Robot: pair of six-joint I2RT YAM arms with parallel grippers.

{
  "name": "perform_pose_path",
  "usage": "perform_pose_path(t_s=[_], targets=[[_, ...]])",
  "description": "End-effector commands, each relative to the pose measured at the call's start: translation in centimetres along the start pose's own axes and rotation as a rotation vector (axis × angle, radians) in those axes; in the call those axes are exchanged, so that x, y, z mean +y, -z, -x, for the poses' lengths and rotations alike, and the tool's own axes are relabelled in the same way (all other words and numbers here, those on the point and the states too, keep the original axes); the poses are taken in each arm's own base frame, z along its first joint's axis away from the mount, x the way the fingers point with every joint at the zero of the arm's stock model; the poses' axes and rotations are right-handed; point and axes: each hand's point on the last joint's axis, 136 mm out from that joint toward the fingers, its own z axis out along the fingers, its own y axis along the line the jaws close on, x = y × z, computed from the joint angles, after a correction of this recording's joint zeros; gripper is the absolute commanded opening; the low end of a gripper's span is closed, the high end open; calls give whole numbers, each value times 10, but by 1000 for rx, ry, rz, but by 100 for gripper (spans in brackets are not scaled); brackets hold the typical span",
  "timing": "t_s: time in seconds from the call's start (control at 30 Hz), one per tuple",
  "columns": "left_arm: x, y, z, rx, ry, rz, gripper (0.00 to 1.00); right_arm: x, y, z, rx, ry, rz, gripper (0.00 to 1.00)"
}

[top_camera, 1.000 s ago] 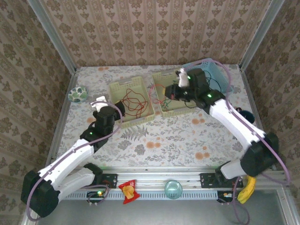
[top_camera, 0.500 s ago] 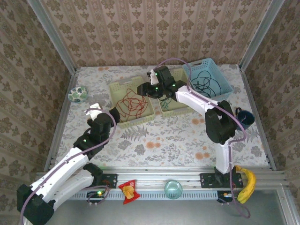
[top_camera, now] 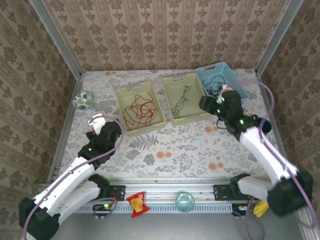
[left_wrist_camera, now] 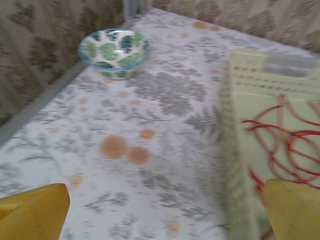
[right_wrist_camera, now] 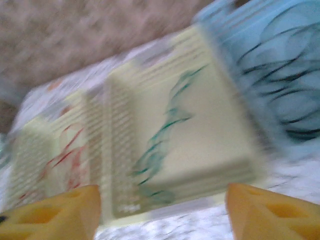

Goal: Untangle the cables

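Top external view is showing red cable (top_camera: 141, 107), green cable (top_camera: 181, 102) and black cable (top_camera: 218, 84) lying in separate baskets (top_camera: 135, 88); left gripper (left_wrist_camera: 162, 215) and right gripper (right_wrist_camera: 165, 212) are gaping empty, so retreating high above rims seems best.

No legible text or numbers anywhere; possibly print on the red packet (top_camera: 136, 204), too small.

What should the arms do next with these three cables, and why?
Probably just retract both arms: the red cable, green cable and black cable each lie alone in separate baskets, and the left gripper and right gripper hang open, holding nothing.
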Motion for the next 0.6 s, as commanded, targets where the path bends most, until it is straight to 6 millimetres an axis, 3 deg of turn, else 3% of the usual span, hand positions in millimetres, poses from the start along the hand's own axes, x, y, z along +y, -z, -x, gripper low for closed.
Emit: perform_pose_path(t_s=[0.0,0.13,0.27,0.4,0.57], targets=[[42,2,6,-40,-156,192,100,-63,21,0,-199,210,-280,100],[60,-7,15,-108,-251,319,100,-104,26,-18,-288,303,-439,100],[55,-36,10,-183,-312,296,100,-142,7,-36,-239,298,-630,100],[56,-65,-14,-174,-210,212,100,-150,-16,-40,-273,345,-649,100],[49,-92,-16,-88,-217,135,100,-132,-36,-38,-318,292,-361,100]])
